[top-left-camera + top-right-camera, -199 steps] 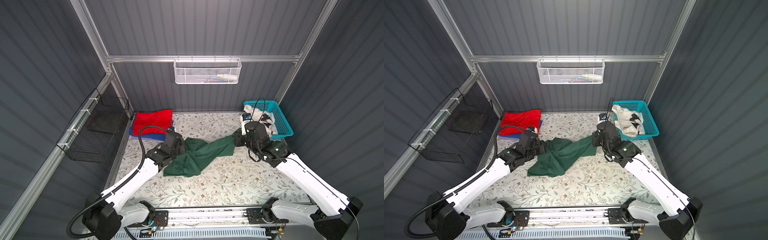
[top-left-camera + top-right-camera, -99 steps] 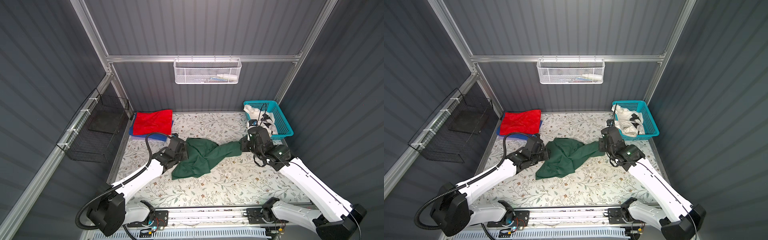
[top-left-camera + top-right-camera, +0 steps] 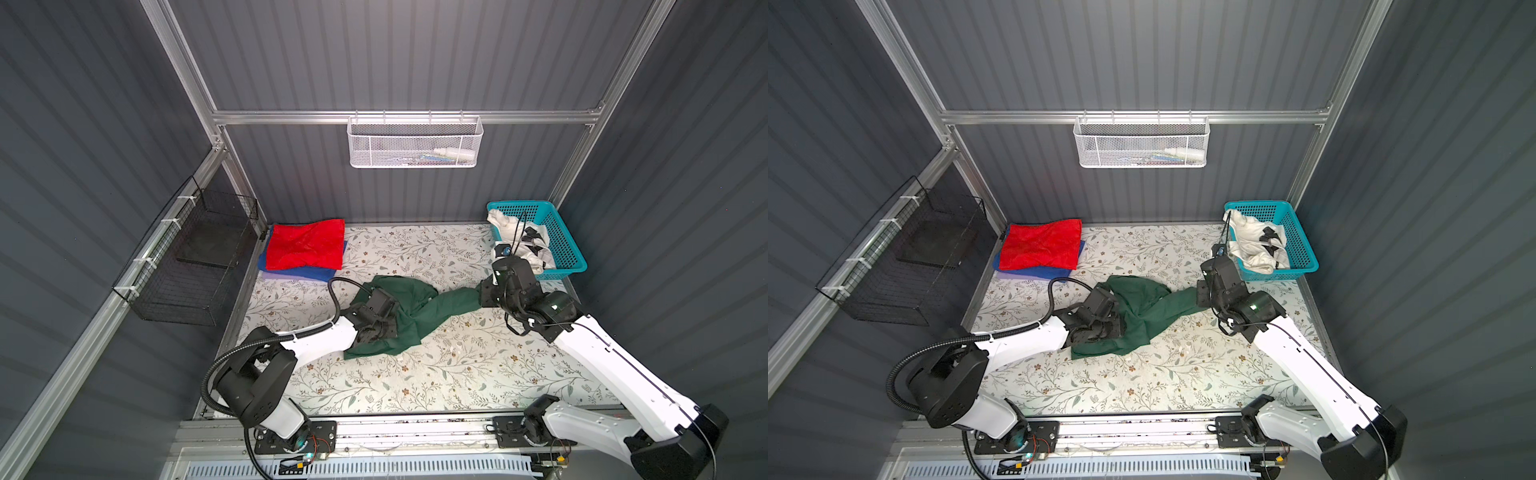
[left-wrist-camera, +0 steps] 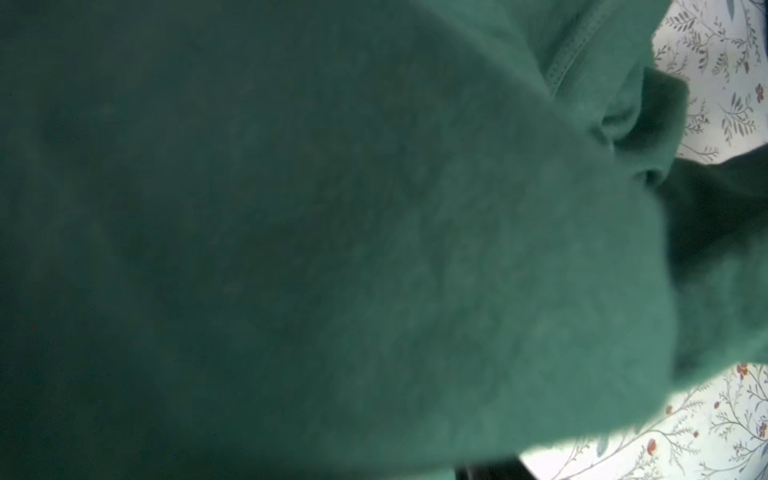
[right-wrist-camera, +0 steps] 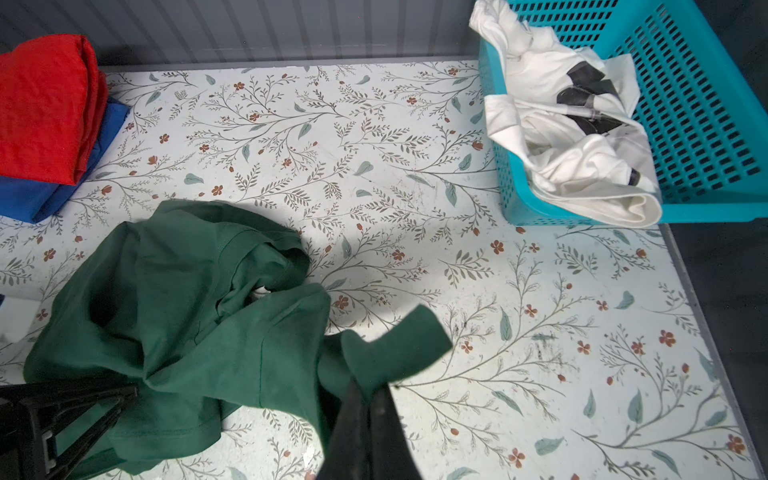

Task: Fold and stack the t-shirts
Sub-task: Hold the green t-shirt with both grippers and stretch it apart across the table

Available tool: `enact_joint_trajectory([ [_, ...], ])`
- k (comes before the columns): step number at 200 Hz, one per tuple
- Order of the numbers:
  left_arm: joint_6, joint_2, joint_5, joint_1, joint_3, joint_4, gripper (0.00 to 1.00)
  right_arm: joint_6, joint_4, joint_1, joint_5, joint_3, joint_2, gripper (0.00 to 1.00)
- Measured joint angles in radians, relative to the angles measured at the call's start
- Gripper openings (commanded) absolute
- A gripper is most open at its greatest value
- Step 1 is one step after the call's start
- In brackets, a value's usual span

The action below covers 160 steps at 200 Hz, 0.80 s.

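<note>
A dark green t-shirt [image 3: 419,307] [image 3: 1142,307] lies crumpled mid-table. My right gripper [image 3: 484,295] [image 5: 368,395] is shut on one end of it, pulling that end into a strip. My left gripper [image 3: 380,322] [image 3: 1104,322] is buried in the shirt's other side. Green cloth [image 4: 374,249] fills the left wrist view and hides its jaws. At the back left a folded red t-shirt [image 3: 305,245] [image 5: 41,104] lies on a folded blue one [image 3: 307,272] [image 5: 37,199]. A white t-shirt with black marks [image 3: 523,245] [image 5: 552,124] is heaped in the turquoise basket [image 3: 565,249] [image 5: 706,104].
The turquoise basket stands at the table's back right corner, just behind my right gripper. A white mesh basket [image 3: 413,143] hangs on the back rail. A black wire basket [image 3: 195,257] is fixed to the left wall. The floral table top [image 3: 436,374] shows in front of the shirt.
Both grippers have come towards the table's front edge, dragging the green shirt. The left one also moved right, so the cloth is more bunched around it.
</note>
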Motion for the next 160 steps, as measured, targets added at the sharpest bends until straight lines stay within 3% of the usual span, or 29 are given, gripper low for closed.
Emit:
enact_joint_trajectory([
  [54,0.0,0.06,0.044,0.0,0.014,0.031,0.5,0.002,0.017,-0.024,-0.026,-0.034,0.0,0.0],
  [73,-0.001,0.07,0.051,0.0,0.014,0.034,0.35,0.005,0.026,-0.035,-0.038,-0.043,0.0,0.0],
  [92,-0.006,0.071,0.056,0.001,0.014,0.037,0.09,0.007,0.033,-0.043,-0.05,-0.05,0.0,0.0],
  [105,-0.005,0.071,0.057,0.001,0.014,0.037,0.0,0.007,0.042,-0.046,-0.056,-0.053,0.0,0.0],
  [160,0.009,0.053,0.035,0.001,0.048,-0.017,0.0,0.008,0.052,-0.069,-0.063,-0.07,0.0,0.0],
])
